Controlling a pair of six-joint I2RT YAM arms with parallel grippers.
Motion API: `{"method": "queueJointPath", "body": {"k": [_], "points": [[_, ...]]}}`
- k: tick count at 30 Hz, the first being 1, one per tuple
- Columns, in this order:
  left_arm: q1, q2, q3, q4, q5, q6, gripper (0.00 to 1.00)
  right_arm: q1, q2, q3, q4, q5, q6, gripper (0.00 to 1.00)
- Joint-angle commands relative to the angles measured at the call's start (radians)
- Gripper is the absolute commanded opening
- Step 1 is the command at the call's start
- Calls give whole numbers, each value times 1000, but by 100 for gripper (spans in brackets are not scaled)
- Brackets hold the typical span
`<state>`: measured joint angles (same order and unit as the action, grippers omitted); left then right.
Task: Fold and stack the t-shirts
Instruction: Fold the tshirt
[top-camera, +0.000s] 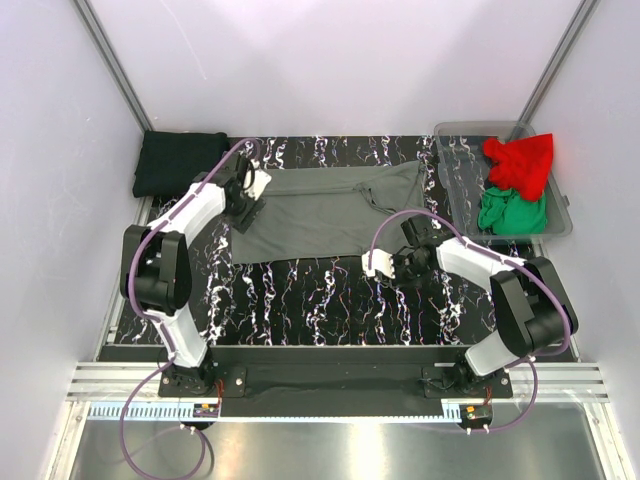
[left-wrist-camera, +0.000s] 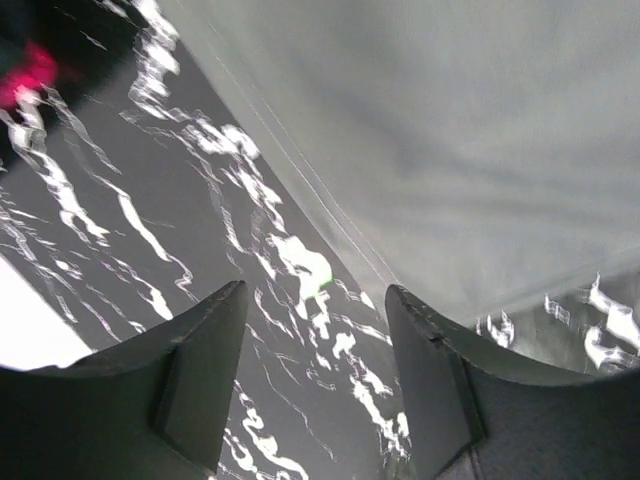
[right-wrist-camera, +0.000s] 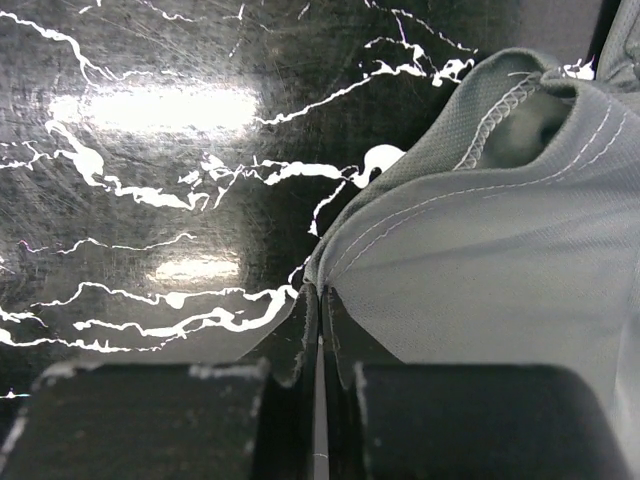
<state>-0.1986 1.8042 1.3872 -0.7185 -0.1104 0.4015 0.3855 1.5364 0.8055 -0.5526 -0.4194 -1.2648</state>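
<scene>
A large dark grey t-shirt (top-camera: 320, 210) lies spread flat across the back middle of the black marbled table. My left gripper (top-camera: 244, 212) is open and empty just above the table at the shirt's left edge. In the left wrist view (left-wrist-camera: 315, 295) the shirt's hem (left-wrist-camera: 450, 130) runs just beyond the fingertips. My right gripper (top-camera: 370, 257) is at the shirt's near right corner. In the right wrist view (right-wrist-camera: 318, 290) it is shut on the stitched corner of the grey cloth (right-wrist-camera: 480, 260). A black shirt (top-camera: 180, 162) lies folded at the back left.
A clear grey plastic bin (top-camera: 455, 185) at the back right holds a red shirt (top-camera: 520, 160) and a green shirt (top-camera: 512, 212). White walls enclose the table on three sides. A purple cable loops above the right arm.
</scene>
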Motion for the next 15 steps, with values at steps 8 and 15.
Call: {"method": "queueJointPath", "body": {"k": [8,15], "points": [[45,-95,-162,-50,218,161,64,9,-39,9,-4,47,41,4],[45,-22,-100,-110,287,158,61,9,-19,31,-4,50,59,4]]}}
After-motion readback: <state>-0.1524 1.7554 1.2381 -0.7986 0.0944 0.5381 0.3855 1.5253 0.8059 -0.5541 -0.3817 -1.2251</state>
